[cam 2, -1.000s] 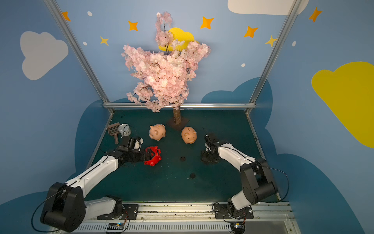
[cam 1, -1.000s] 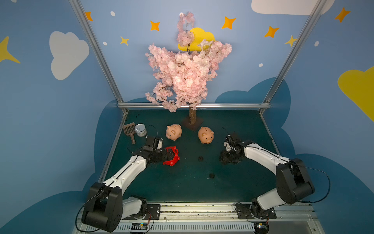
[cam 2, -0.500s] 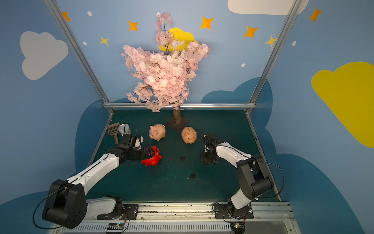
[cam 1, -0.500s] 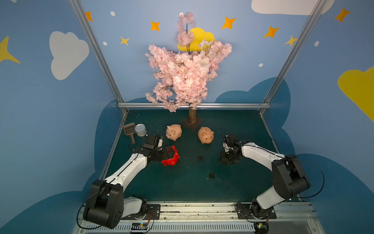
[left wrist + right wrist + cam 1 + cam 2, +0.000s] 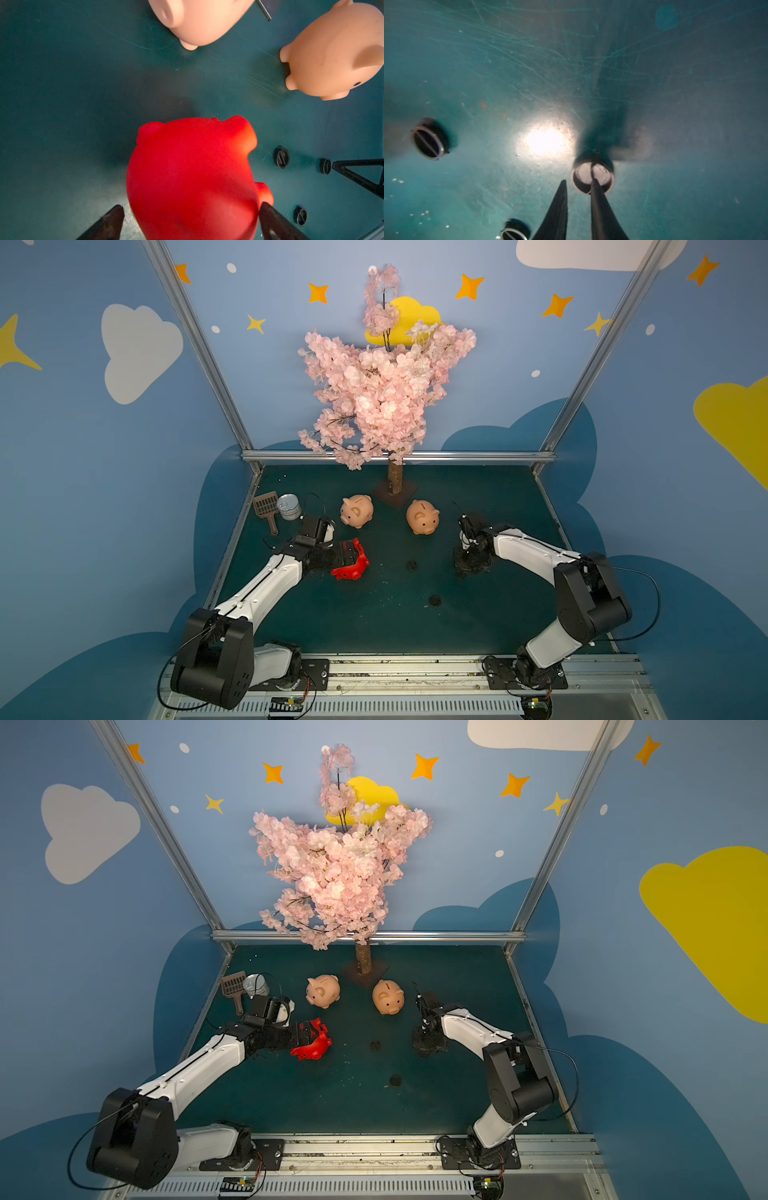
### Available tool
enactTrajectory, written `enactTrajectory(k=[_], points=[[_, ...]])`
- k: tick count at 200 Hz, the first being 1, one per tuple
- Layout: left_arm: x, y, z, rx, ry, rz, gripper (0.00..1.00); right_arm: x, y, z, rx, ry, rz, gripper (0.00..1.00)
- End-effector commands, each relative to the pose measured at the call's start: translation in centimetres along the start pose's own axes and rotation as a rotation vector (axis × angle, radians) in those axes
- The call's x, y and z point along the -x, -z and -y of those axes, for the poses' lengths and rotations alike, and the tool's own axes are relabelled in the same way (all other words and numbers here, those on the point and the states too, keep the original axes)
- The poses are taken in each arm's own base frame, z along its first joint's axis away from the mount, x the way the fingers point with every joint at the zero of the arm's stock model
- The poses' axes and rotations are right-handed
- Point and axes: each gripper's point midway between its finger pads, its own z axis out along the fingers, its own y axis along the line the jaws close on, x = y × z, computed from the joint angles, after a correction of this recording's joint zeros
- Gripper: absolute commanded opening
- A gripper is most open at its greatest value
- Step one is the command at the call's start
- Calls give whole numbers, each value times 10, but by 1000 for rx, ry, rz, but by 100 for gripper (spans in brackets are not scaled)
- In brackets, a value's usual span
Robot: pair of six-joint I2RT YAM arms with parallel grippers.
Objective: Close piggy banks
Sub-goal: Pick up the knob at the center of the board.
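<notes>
A glossy, bright red piggy bank (image 5: pixel 351 565), round-bodied with stubby legs and small ears, lies tilted off its feet on the left side of a dark green desk (image 5: pixel 374 639). The left gripper (image 5: pixel 191 206) sits low around it, jaws spread wide. In the left wrist view one black finger (image 5: pixel 272 224) touches the pig's flank, and the other stands just beside it with a sliver of desk between.

Behind it, two matte peach pigs stand upright: a peach piggy bank (image 5: pixel 356 511) and, to its right, a second peach piggy bank (image 5: pixel 423 516) with a dark coin slot on its back. Both are near the square base of a pink blossom tree (image 5: pixel 386 385) at the back edge.

On the right, the right gripper (image 5: pixel 578 181) points down at the desk, jaws narrowed to a slim gap. One fingertip lies over a round black plug (image 5: pixel 580 176); whether it is gripped cannot be told. A second plug (image 5: pixel 412 565) and a third plug (image 5: pixel 434 600) lie loose near the middle, apart.

A tin can (image 5: pixel 289 507) and a brown scoop (image 5: pixel 266 508) crowd the back left corner. Blue walls close the left, right and back edges, and a metal rail (image 5: pixel 395 668) runs along the front. The front half of the desk is bare green except for the third plug.
</notes>
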Motion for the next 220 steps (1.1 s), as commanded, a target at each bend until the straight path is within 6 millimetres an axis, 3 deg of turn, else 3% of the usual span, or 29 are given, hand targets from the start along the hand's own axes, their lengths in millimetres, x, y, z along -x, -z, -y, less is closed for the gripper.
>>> enactTrajectory(k=[1, 130, 220], points=[[1, 3, -2, 16, -6, 2, 99, -2, 0, 7, -47, -15, -7, 22], [1, 3, -5, 31, 1, 8, 99, -15, -21, 14, -83, -37, -82, 21], [1, 3, -7, 37, 3, 9, 99, -31, -32, 20, -113, -7, -172, 5]])
